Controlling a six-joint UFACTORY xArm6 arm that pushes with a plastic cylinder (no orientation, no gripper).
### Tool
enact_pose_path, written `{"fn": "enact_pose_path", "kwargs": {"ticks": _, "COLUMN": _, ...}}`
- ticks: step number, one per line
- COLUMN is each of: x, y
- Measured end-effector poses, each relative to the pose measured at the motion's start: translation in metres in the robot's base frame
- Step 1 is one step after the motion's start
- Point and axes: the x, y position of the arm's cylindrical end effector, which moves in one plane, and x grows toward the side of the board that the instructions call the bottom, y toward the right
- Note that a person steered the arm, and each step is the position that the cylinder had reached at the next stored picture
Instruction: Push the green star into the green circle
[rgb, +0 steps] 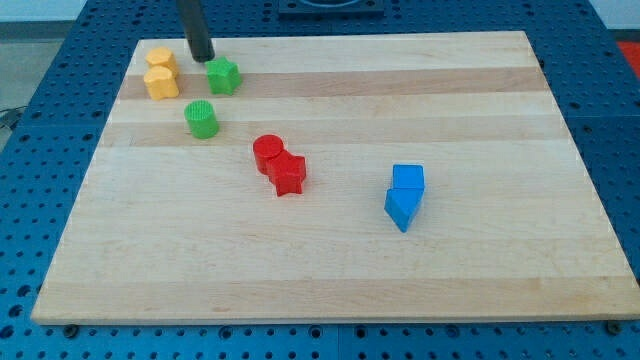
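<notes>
The green star (224, 76) lies near the view's top left of the wooden board (330, 270). The green circle (201, 119) stands just below it and slightly to the left, a small gap apart. My tip (203, 57) is the lower end of the dark rod, just above and to the left of the green star, close to its upper left edge.
Two yellow blocks (160, 75) sit touching each other left of my tip. A red circle (267, 152) and a red star (288, 174) touch near the middle. Two blue blocks (405, 195) touch at the right of centre.
</notes>
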Motion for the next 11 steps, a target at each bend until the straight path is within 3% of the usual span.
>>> {"fn": "enact_pose_path", "kwargs": {"ticks": 1, "x": 0.0, "y": 0.006}}
{"fn": "enact_pose_path", "kwargs": {"ticks": 2, "x": 0.028, "y": 0.037}}
{"fn": "enact_pose_path", "kwargs": {"ticks": 10, "x": 0.154, "y": 0.03}}
{"fn": "enact_pose_path", "kwargs": {"ticks": 11, "x": 0.146, "y": 0.046}}
